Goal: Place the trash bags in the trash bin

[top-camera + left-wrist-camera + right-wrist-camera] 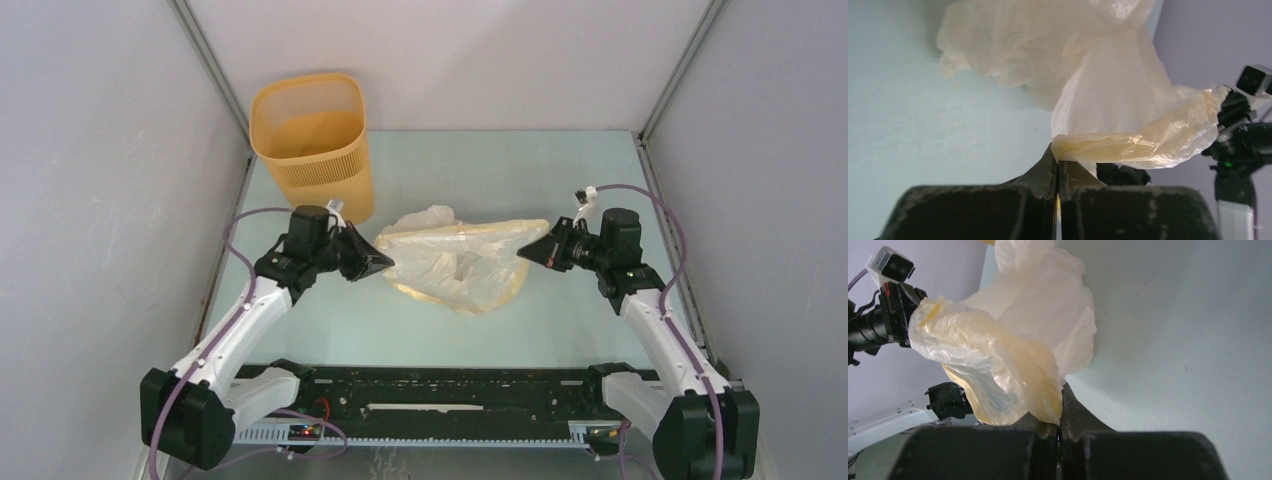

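The trash bag [455, 262] is a thin, crinkly, pale cream plastic bag stretched between my two grippers over the middle of the table. My left gripper [384, 262] is shut on the bag's left edge; in the left wrist view the film [1108, 105] is pinched at the closed tips [1058, 159]. On the other side, my right gripper [524, 254] is shut on the right edge, and the bag [1008, 340] bunches at its closed tips [1060, 412]. The yellow-orange ribbed trash bin [313, 148] stands upright at the back left, behind the left gripper.
Grey walls enclose the table [540, 180] on the left, back and right. A black rail [430, 395] with cables runs along the near edge between the arm bases. The opposite arm shows in each wrist view [1243, 135] [883, 325].
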Available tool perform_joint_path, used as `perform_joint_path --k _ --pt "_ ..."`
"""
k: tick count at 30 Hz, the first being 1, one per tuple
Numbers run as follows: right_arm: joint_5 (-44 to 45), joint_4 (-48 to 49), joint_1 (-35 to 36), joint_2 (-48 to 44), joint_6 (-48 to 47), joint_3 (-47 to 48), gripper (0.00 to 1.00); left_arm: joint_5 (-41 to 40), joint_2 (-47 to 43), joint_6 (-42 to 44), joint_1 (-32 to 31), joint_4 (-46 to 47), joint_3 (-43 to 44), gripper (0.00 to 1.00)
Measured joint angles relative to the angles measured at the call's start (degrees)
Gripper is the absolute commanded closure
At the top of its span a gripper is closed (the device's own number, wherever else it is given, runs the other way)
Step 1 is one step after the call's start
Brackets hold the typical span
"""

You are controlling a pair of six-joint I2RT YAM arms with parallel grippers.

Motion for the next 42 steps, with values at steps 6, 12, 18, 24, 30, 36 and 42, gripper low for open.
perform_joint_path --k 6,12,18,24,30,36,42 --pt "4.79 -10.32 2.67 -1.11 -0.85 2.14 1.0 -1.6 -1.51 0.85 0.2 -2.6 -1.03 1.0" --pt "9.2 -14.8 4.83 9.14 -0.59 3.56 1.0 -4.85 3.04 0.2 -1.51 -2.62 -1.53 1.0" --pt "14.78 -29.14 3.48 32.22 2.43 28.41 1.0 -19.19 27.56 2.89 -9.03 -17.03 29.81 1.0" --pt "21.62 -39.54 6.29 39.82 0.0 79.28 1.0 -33.86 48.04 13.94 -16.55 -29.68 85.5 1.0" --pt "28.98 -8.52 31.15 -5.51 -12.46 47.28 1.0 -45.05 9.55 26.05 -32.63 -0.17 54.34 1.0" --pt "34.14 0.17 22.82 -10.34 -15.19 24.26 1.0 -42.62 0.31 19.98 -19.06 7.23 26.34 1.0" --pt "31.54 -15.19 22.99 11.23 -13.4 4.79 1.0 -32.26 20.11 17.05 -18.36 -2.32 10.12 1.0"
